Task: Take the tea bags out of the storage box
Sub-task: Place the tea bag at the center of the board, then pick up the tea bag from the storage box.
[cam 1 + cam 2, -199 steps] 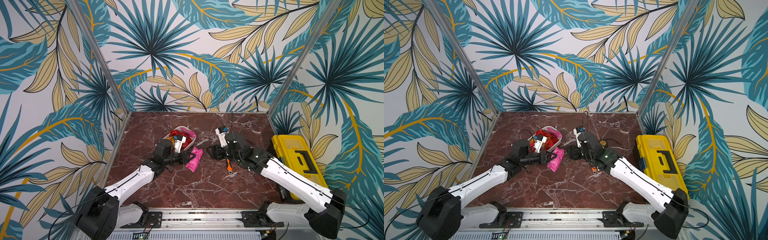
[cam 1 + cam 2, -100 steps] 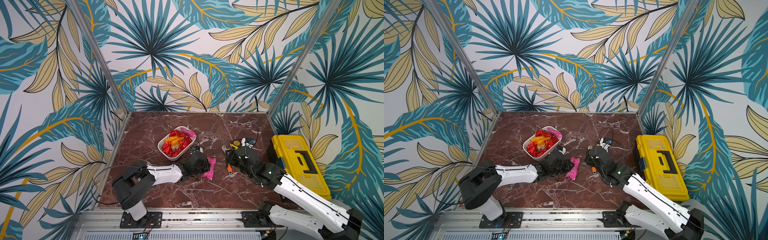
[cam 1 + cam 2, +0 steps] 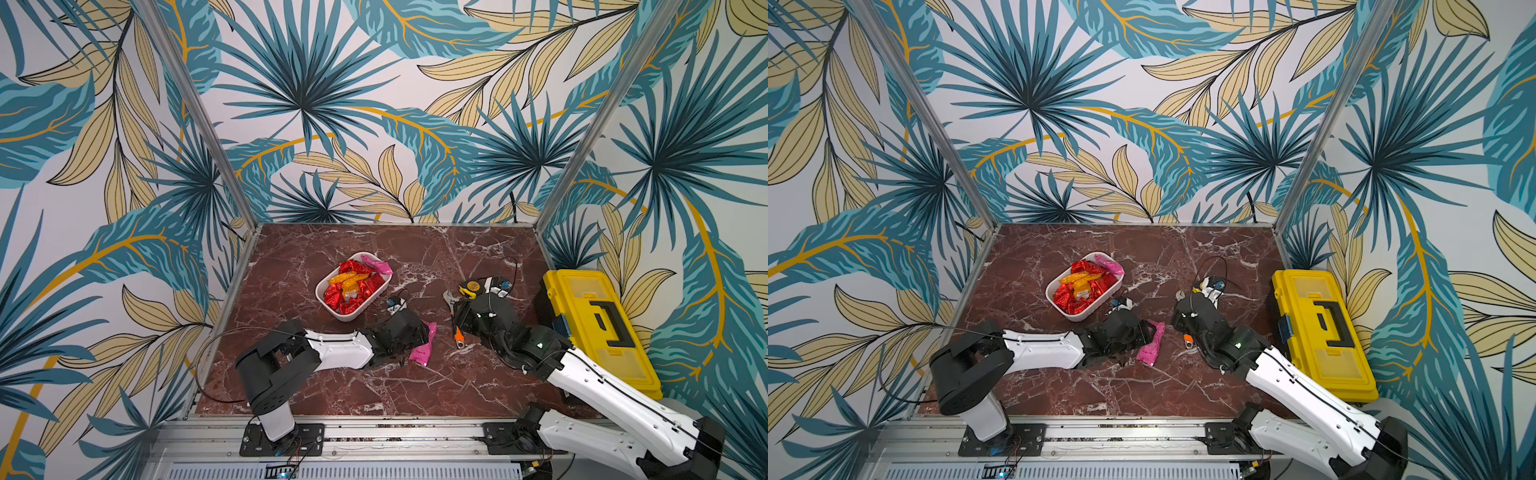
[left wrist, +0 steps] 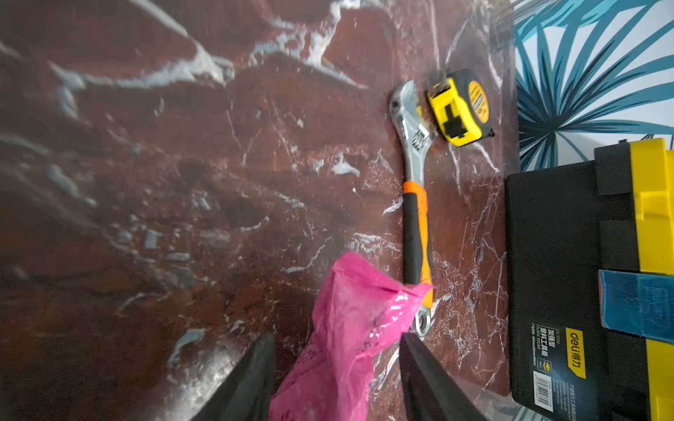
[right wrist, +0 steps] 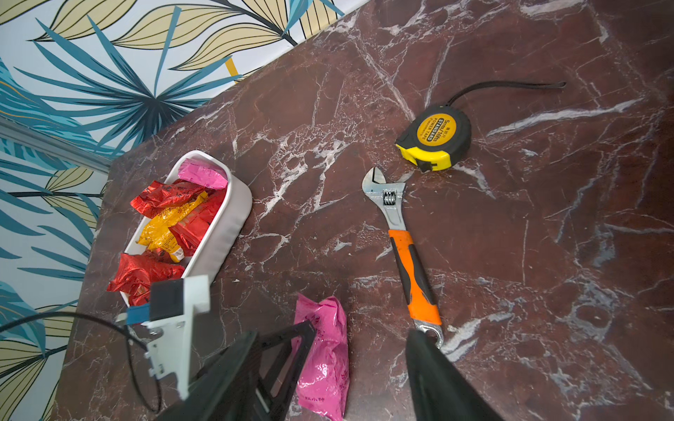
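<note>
Wrist view alone shows left gripper (image 4: 336, 337) parted, perhaps touching sachet (image 4: 352, 306).

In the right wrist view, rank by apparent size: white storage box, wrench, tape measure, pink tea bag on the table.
storage box
wrench, long but thin
pink tea bag and tape measure: too alike to rank, bag nearer the camera

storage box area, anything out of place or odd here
One pink tea bag lies crumpled on the marble outside the storage box, between the jaws of the open left gripper. A second pink tea bag overhangs the box's far rim. A wrench and tape measure lie loose near the shut toolbox.
</note>
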Controlling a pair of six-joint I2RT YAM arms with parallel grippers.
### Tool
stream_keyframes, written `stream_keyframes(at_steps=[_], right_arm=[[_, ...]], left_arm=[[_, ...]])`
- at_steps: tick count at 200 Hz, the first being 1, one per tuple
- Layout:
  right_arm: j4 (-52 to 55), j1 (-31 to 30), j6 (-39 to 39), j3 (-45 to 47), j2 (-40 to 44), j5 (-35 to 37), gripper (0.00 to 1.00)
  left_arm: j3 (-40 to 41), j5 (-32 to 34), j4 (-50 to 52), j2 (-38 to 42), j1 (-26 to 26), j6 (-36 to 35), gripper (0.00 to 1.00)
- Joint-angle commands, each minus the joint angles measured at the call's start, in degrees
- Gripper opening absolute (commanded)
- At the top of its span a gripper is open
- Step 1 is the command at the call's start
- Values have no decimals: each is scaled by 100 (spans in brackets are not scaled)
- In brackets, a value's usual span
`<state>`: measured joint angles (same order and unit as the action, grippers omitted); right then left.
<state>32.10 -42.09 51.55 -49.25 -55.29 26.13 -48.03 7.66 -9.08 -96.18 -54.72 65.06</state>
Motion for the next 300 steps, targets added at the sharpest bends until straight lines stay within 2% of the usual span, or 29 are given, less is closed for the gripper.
stream_keyframes(at_steps=[1, 30, 64, 94, 138, 176, 207, 248, 300], right_arm=[[161, -3, -125, 25, -61, -5, 68], [126, -5, -338, -198, -436, -387, 68], [-168, -10, -626, -550, -1079, -1131, 67], [-460, -43, -704, -831, -1657, -1642, 66], [-634, -72, -699, -1155, -2226, -1816, 65], [-701, -81, -690, -1253, -2389, -1865, 65], [-701, -81, -692, -1253, -2408, -1865, 64], [-662, -81, -699, -1229, -2390, -1833, 65], [-643, -81, -750, -1220, -2356, -1772, 64]], left_arm=[[141, 747, 555, 808, 9, -316, 65], [171, 1471, 1453, 1782, 235, -847, 65], [28, 1463, 2723, 2729, 1206, -1623, 63], [-235, 924, 3628, 3068, 2362, -2259, 60], [-406, -75, 4048, 2868, 3419, -2926, 59], [-602, -692, 3914, 2210, 3654, -3717, 55], [-797, -1163, 3656, 1697, 3818, -4001, 51], [-1177, -1194, 3848, 1086, 3852, -4253, 48], [-1169, -1144, 3870, 872, 3863, -4248, 38]])
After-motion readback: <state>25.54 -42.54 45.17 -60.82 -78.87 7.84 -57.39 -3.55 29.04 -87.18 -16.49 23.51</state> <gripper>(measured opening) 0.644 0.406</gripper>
